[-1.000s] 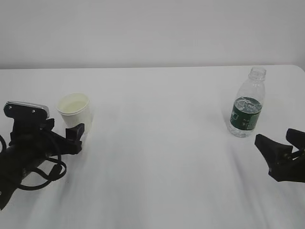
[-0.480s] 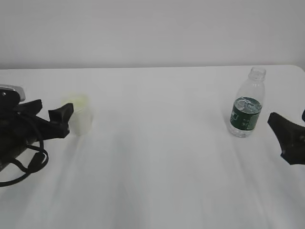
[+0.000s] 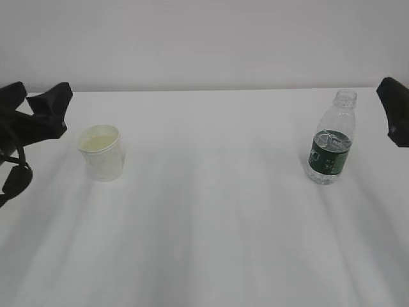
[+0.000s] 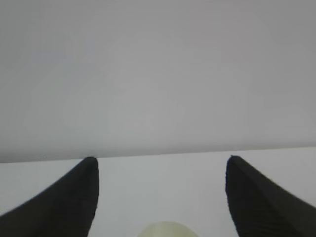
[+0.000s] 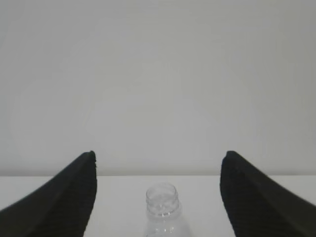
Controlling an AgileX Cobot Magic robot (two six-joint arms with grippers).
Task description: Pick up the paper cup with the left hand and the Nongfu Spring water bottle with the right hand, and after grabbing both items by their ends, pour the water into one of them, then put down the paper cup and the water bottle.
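Retreat looked all but complete on the white table (image 3: 211, 211), where the paper cup (image 3: 101, 152) stood upright at left and the Nongfu Spring water bottle (image 3: 331, 142), uncapped, stood upright well apart at right, neither touched by an arm. The left hand (image 4: 160, 165) hung raised beside and above the cup with its fingers spread, the cup's cream rim just showing below them in the wrist view; the right hand (image 5: 157, 160) hovered high at the frame's right edge, fingers likewise apart, the bottle's open neck centred beneath. With both items apparently set down, the sound course was judged to be lifting straight clear, jaws kept wide, so that no finger clipped the light cup or tipped the bottle. Compared with a second before, both arms had risen: the left gripper, then low against the cup's near side, stood up and off to the cup's left, and the right, then low near the table's front, had climbed beside the bottle's neck.
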